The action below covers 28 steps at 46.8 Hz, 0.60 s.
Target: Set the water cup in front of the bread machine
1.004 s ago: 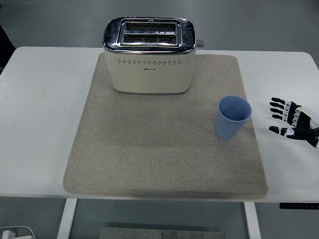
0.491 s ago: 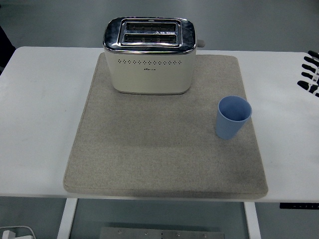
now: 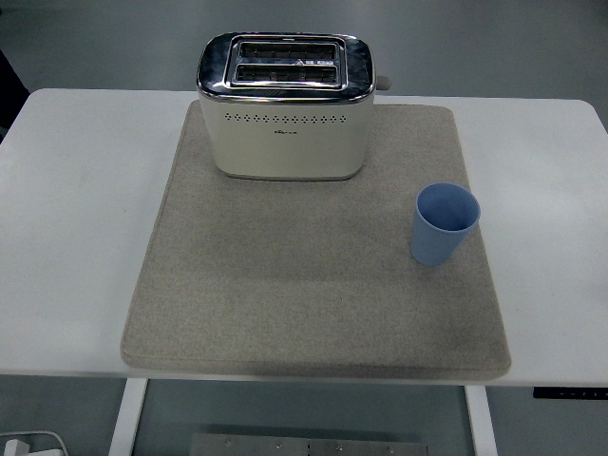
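We see blue cup (image 3: 444, 224) upright, mat's (image 3: 304, 285) right edge, frame ctr-right; toaster (image 3: 284, 106) top ctr; no hands visible, state unknown

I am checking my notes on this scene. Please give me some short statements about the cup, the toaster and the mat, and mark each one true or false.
1. The blue cup stands upright on the grey mat. True.
2. The cup is directly in front of the toaster. False: it stands off to the right of the toaster, near the right edge of the mat.
3. The toaster sits at the far end of the mat. True.
4. A robot hand is holding the cup. False: no hand is in view, and the cup stands alone.
5. The cup lies on the bare white table. False: it is on the mat.
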Motion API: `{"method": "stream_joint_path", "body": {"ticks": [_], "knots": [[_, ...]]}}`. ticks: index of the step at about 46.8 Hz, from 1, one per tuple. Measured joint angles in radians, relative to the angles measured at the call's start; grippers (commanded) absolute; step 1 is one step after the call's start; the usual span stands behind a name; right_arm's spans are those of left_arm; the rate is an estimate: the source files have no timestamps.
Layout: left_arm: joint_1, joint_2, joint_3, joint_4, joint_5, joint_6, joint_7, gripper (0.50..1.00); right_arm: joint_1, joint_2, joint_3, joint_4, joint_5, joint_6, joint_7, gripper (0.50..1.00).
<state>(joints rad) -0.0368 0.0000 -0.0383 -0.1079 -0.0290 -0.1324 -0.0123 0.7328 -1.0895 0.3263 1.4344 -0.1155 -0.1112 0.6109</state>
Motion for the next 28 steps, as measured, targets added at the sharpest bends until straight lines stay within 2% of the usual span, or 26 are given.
{"method": "stream_joint_path", "body": {"ticks": [14,20,28], "knots": [[0.000,0.000,0.000,0.000,0.000,0.000,0.000,1.000,-0.119,-0.003,-0.023,0.005,-0.321,-0.003,0.000,0.893],[0.000,0.000,0.000,0.000,0.000,0.000,0.000,1.000,-0.168,0.032,-0.022,-0.001,-0.419,-0.011,0.000,0.891],[0.000,0.000,0.000,0.000,0.000,0.000,0.000,1.000,-0.193,0.094,-0.023,-0.012,-0.492,-0.059,0.000,0.893]]}}
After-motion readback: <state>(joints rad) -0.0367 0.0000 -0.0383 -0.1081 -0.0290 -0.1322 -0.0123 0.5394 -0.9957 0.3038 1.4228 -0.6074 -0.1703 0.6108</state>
